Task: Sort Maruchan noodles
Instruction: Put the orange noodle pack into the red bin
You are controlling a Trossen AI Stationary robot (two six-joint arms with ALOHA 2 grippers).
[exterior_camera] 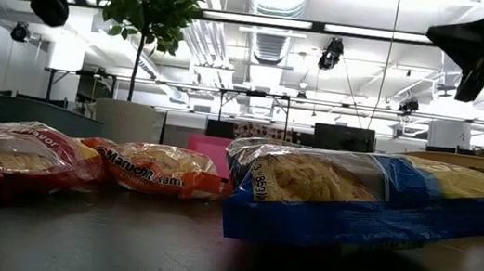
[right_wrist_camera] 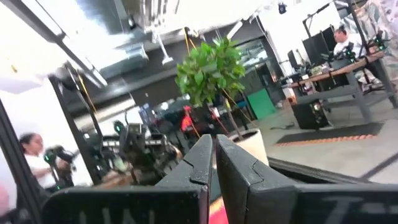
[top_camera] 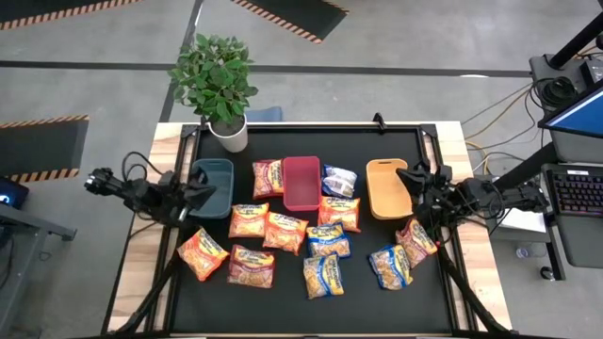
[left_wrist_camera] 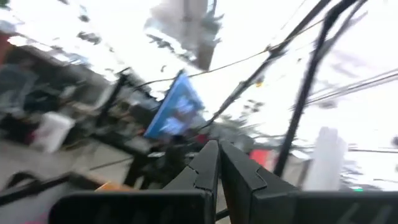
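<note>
Blue-and-yellow noodles (exterior_camera: 364,203) on table, jaws shut — well above

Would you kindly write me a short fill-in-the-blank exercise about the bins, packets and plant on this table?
1. The bin standing between the teal bin and the tan bin is coloured ____.
2. The potted plant stands at the table's far ____ corner in the high view.
3. The noodle packets all lie ____ the bins.
4. The fingers of the left hand and right hand are ____.

Missing words: red; left; outside; shut
</note>
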